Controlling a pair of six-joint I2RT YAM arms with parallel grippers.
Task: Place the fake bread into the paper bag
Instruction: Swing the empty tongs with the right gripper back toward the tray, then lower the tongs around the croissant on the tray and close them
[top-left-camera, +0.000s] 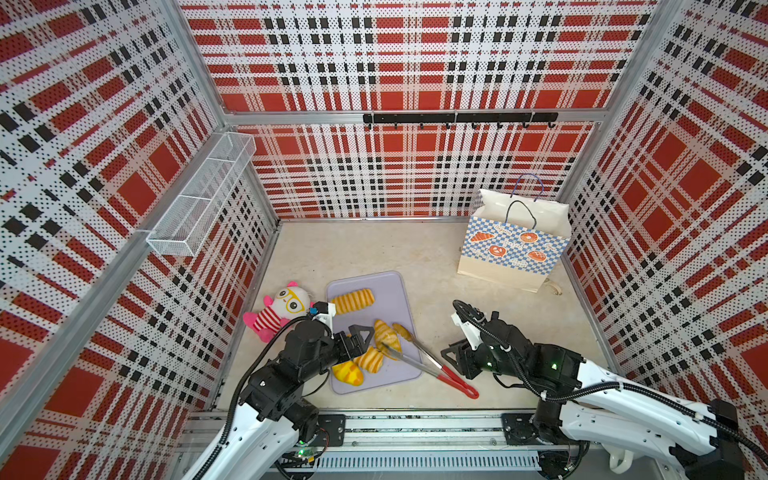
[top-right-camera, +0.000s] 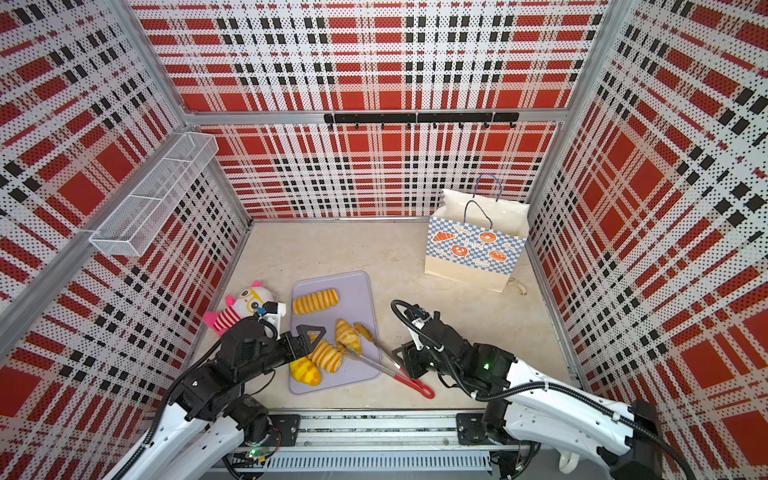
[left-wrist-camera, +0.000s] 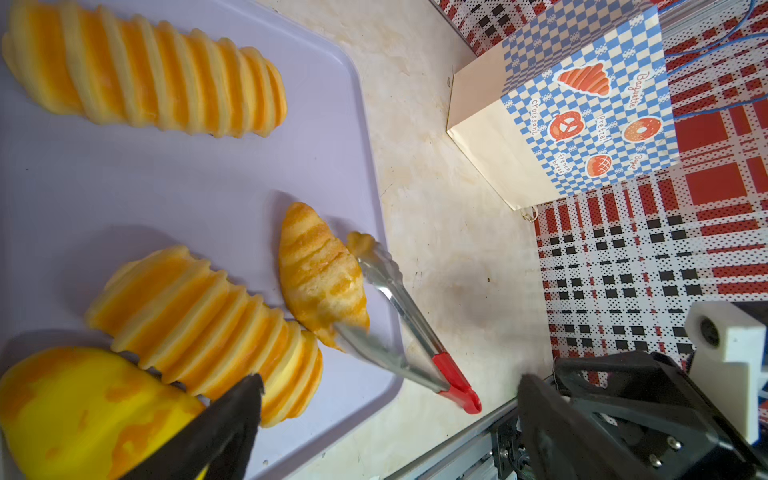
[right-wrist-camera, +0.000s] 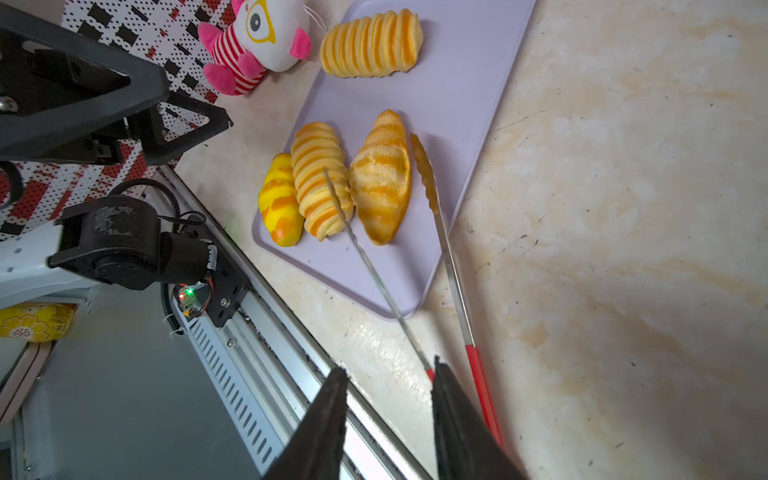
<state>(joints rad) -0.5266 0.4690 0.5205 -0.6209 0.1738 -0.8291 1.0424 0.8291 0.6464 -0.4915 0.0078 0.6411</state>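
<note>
Yellow bread (top-left-camera: 353, 301), four pieces, waits unbagged on the tray (top-left-camera: 386, 286), paper bag (top-left-camera: 511, 249) well apart; left gripper (left-wrist-camera: 390, 377) and right gripper (right-wrist-camera: 388, 370) gape empty.

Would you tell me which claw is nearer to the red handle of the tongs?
Right. The right claw hangs beside the tongs' red handle, just off the tray. The left claw is across the tray, by the ridged loaf.
</note>
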